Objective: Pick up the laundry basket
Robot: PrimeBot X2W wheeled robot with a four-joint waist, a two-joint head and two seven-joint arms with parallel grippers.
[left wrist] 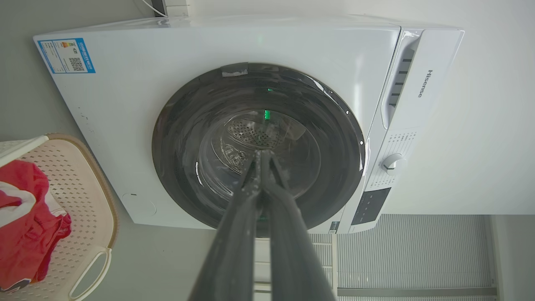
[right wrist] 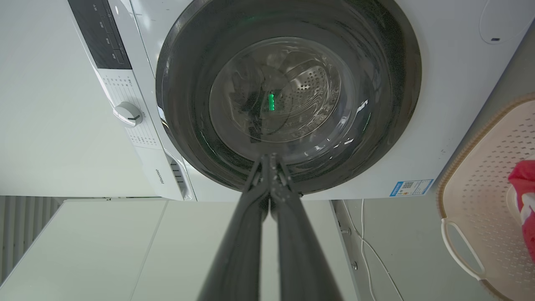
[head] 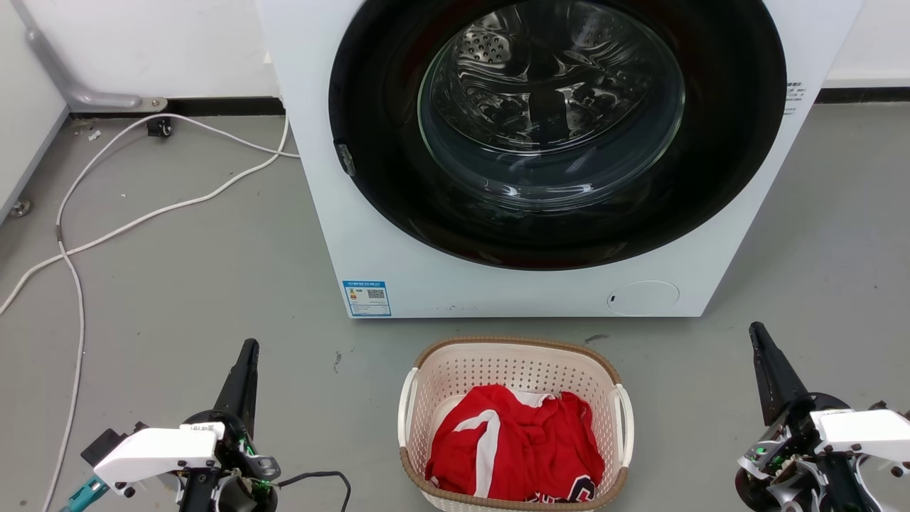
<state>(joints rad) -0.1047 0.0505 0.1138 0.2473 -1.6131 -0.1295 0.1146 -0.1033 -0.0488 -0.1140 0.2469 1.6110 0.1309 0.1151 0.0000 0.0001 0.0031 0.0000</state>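
The laundry basket (head: 597, 373), cream perforated plastic with a brown woven rim and white loop handles, stands on the grey floor in front of the washer, holding a red and white garment (head: 512, 444). My left gripper (head: 249, 347) is shut and hovers well to the basket's left, fingers pointing toward the washer. To the basket's right, about as far away, my right gripper (head: 756, 328) is likewise shut. The left wrist view has the basket (left wrist: 83, 184) at its left edge beyond the shut gripper (left wrist: 261, 154). In the right wrist view the basket (right wrist: 480, 184) sits at the right edge, past the shut gripper (right wrist: 269, 158).
A white front-loading washing machine (head: 398, 242) with a closed dark glass door stands just behind the basket. White cables (head: 142, 213) trail across the floor at the left. A white cabinet (head: 21, 121) edges the far left. Bare grey floor lies on both sides of the basket.
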